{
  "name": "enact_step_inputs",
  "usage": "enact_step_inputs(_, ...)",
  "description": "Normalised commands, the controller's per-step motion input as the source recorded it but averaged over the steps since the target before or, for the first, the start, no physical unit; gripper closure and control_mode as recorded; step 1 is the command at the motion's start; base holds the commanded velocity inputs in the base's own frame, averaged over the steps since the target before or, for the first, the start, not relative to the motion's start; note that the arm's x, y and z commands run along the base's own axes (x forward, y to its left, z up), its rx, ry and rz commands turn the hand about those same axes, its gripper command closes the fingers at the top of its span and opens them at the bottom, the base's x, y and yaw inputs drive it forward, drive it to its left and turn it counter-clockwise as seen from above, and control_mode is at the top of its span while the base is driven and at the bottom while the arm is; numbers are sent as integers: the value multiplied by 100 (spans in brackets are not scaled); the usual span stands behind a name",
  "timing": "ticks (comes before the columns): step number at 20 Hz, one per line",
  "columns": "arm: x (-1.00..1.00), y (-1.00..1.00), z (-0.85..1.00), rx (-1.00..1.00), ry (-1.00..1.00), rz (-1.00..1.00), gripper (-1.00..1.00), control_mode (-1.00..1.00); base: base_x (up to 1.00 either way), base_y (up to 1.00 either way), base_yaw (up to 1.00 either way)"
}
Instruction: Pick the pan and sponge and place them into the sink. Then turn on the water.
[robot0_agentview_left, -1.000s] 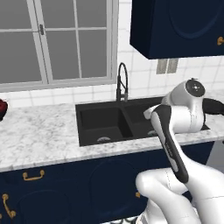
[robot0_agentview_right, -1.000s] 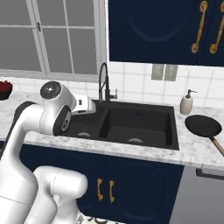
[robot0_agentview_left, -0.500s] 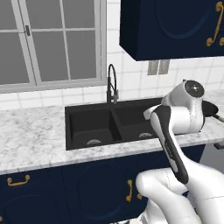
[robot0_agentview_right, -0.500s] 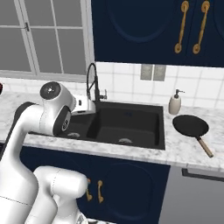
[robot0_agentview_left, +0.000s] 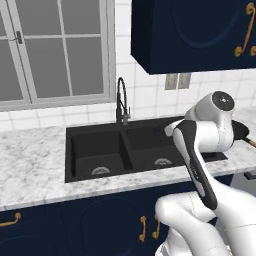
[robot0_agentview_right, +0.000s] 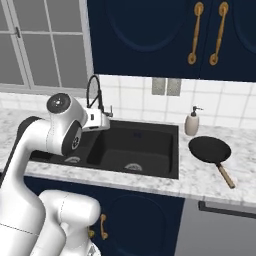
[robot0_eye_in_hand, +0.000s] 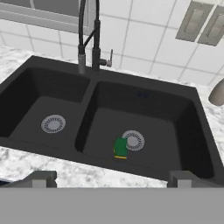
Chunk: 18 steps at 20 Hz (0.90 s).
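Matte black sink (robot0_eye_in_hand: 144, 109), silver metal drains (robot0_eye_in_hand: 53, 124), veined marble counter (robot0_agentview_right: 210, 182).

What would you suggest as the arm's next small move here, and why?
Probably swing the open tool right, toward the pan. The sponge already lies in the sink's right basin beside the drain, while the pan sits on the counter right of the sink, handle toward the front edge, and nothing is held.

A marble bench (robot0_agentview_right: 202, 177) runs under navy upper cabinets (robot0_agentview_right: 150, 35) with gold handles (robot0_agentview_right: 195, 32). A soap bottle (robot0_agentview_right: 191, 123) stands upright by the tiled wall (robot0_agentview_right: 145, 100), below two grey outlets (robot0_agentview_right: 166, 86). A window (robot0_agentview_left: 55, 55) sits at the left; navy lower cabinets (robot0_agentview_left: 75, 225) below.
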Motion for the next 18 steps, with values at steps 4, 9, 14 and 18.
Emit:
enact_step_inputs(4, 0, 0, 0, 0, 0, 0, -100, 100, 53, -23, 0)
enact_step_inputs(9, 0, 0, 0, 0, 0, 0, -100, 100, 48, -23, 0)
enact_step_inputs(14, 0, 0, 0, 0, 0, 0, -100, 100, 27, -32, 0)
enact_step_inputs(18, 0, 0, 0, 0, 0, 0, -100, 100, 25, -25, 0)
